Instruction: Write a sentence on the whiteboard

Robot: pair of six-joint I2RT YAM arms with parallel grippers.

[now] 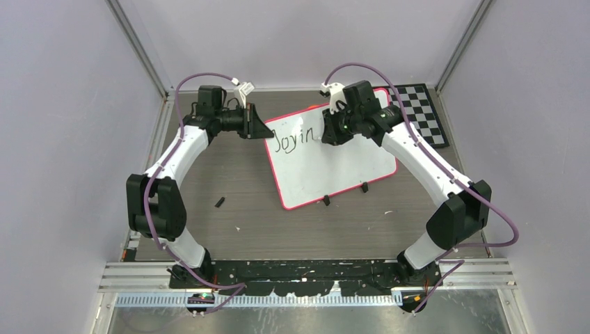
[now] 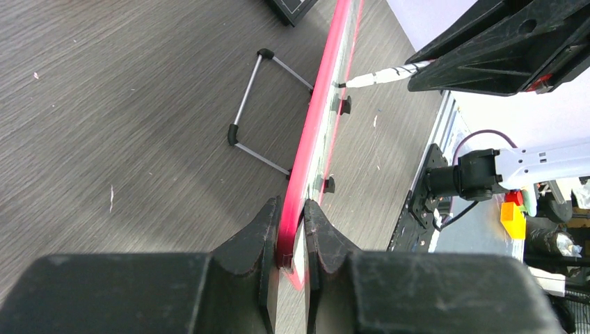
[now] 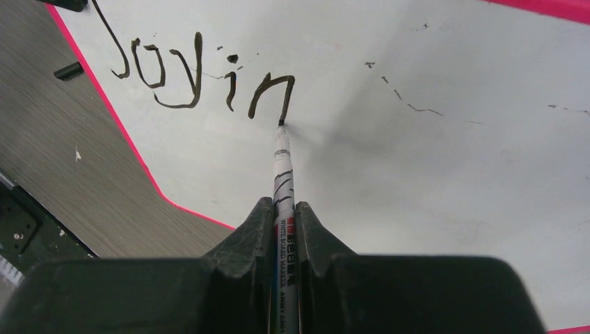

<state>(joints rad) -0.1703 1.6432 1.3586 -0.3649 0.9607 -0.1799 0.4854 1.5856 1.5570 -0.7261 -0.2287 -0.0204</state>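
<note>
The whiteboard [image 1: 334, 167], white with a pink-red rim, stands tilted on a wire stand [image 2: 261, 111] in the middle of the table. My left gripper [image 1: 263, 129] is shut on its upper left corner; in the left wrist view [image 2: 292, 216] the jaws pinch the pink rim [image 2: 316, 118]. My right gripper [image 1: 328, 133] is shut on a white marker [image 3: 283, 167], whose tip touches the board at the foot of the last letter. The sentence [image 3: 202, 73] reads "Joyin" on one line, also seen from above [image 1: 292, 139]. Two black clips [image 1: 344, 193] sit on the board's near edge.
A black-and-white checkerboard [image 1: 421, 111] lies behind the board at the back right. A small black piece [image 1: 220, 202] lies on the wooden table left of the board. Pale lavender walls close the left, right and back sides.
</note>
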